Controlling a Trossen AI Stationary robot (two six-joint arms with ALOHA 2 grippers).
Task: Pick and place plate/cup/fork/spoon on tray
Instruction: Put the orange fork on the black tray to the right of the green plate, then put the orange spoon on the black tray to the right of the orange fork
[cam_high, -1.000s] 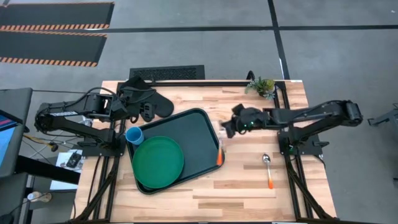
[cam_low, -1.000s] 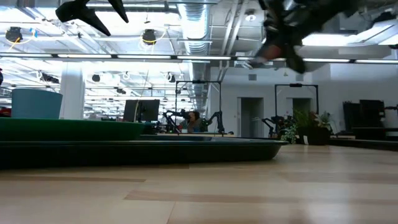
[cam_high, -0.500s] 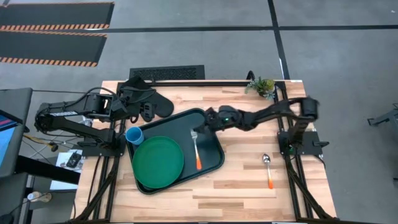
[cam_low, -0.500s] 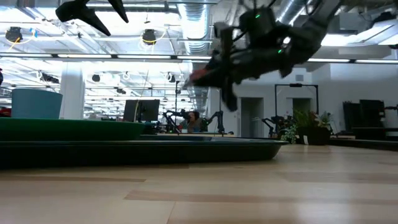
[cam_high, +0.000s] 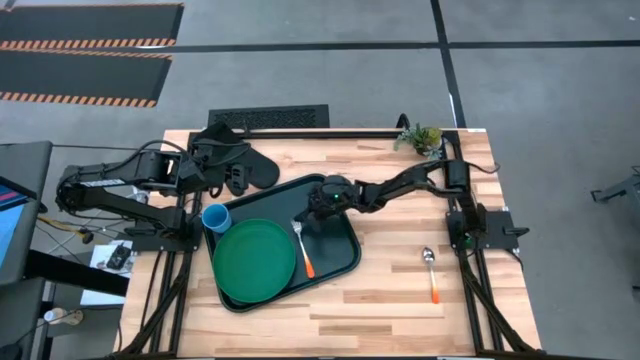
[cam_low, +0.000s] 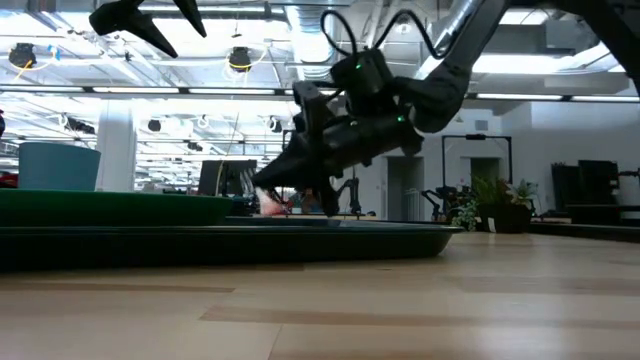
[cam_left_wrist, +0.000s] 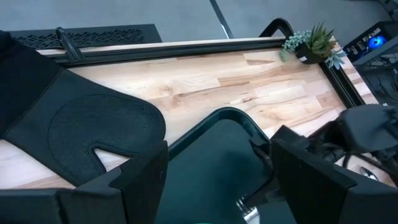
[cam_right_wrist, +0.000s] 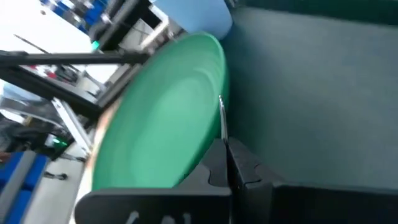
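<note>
The dark tray (cam_high: 340, 250) lies mid-table. The green plate (cam_high: 254, 260) lies flat in its left half, and the light-blue cup (cam_high: 216, 217) stands at its far-left corner. My right gripper (cam_high: 312, 212) is low over the tray, just right of the plate, and is shut on the fork (cam_high: 303, 250). The spoon (cam_high: 431, 272) lies flat on the table to the right of the tray. My left gripper (cam_high: 205, 165) is open and empty above the black oven mitt (cam_high: 240, 165) at the far left. My right gripper pinches the fork's silver metal end (cam_right_wrist: 222, 124) between its two shut fingers (cam_right_wrist: 245, 171); a thin strip of metal sticks out past the fingertips. The fingers slant down from the table's right. The orange handle (cam_high: 308, 265) points toward the near edge, low over the tray; I cannot tell whether it touches the tray.
A small potted plant (cam_high: 420, 137) stands at the table's far right corner. The oven mitt (cam_left_wrist: 81, 130) lies beside the tray's far-left rim. Bare wood shows along the near edge and around the spoon.
My right gripper has gone from beside the tray's right rim toward the table's left and down, carrying the fork. The fork has moved from over the right rim to the tray's middle, beside the plate, with its handle pointing toward the near edge.
</note>
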